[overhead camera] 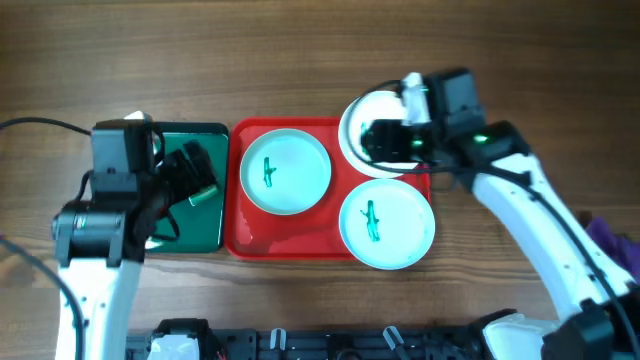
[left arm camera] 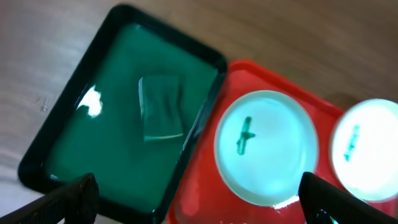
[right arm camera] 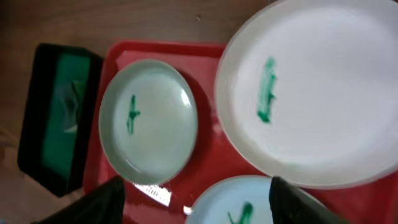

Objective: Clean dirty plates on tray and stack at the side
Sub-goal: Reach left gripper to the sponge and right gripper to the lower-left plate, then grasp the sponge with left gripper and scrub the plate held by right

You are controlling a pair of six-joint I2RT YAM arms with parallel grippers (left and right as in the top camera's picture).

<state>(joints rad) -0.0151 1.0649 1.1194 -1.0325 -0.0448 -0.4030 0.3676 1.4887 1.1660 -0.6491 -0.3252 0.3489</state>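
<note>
The red tray holds three white plates with green smears. One plate lies at its left, one at its near right, and one overhangs its far right corner. My right gripper is open and empty, hovering over that far right plate; its fingers frame the tray between the left plate and near plate. My left gripper is open and empty above the dark green tray. Its view shows the red tray and two plates.
The dark green tray stands against the red tray's left side, with a small translucent rectangular piece lying in it; it also shows in the right wrist view. A purple object sits at the right table edge.
</note>
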